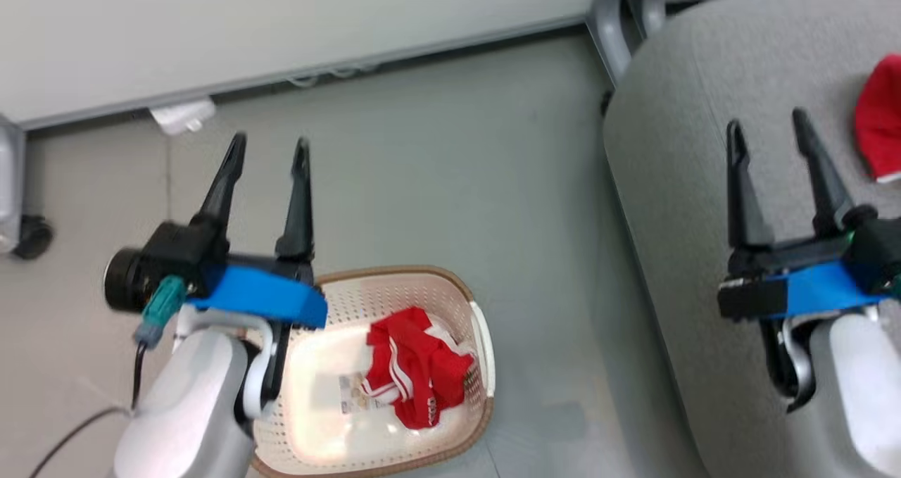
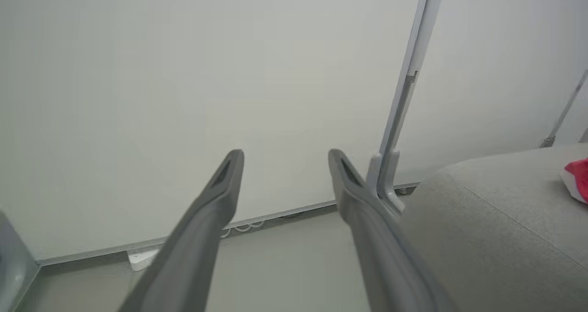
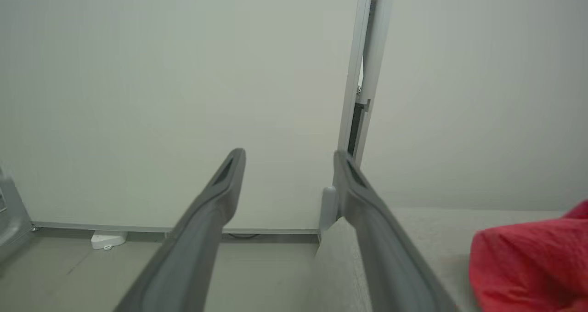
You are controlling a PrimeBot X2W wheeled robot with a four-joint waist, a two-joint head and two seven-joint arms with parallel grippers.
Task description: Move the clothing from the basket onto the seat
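Our left gripper [image 1: 270,140] hangs with its two dark fingers spread wide and nothing between them. Its wrist is over the left rim of the basket [image 1: 394,275] and its fingertips are over the floor [image 1: 450,147] past the basket's far side. Inside the basket, toward its right wall, we see crumpled red clothing [image 1: 412,369] with white stripes lying on the bottom. To the right of the basket, across a strip of floor, stands the light grey seat [image 1: 683,182]. Our right gripper [image 1: 766,117] is above that seat, well to the right of the basket, equally wide and empty. Farther right again, a second red piece [image 1: 880,119] lies on the seat near the right gripper's fingertips. Beyond the basket's far side, a pale wall [image 1: 281,20] meets the floor.
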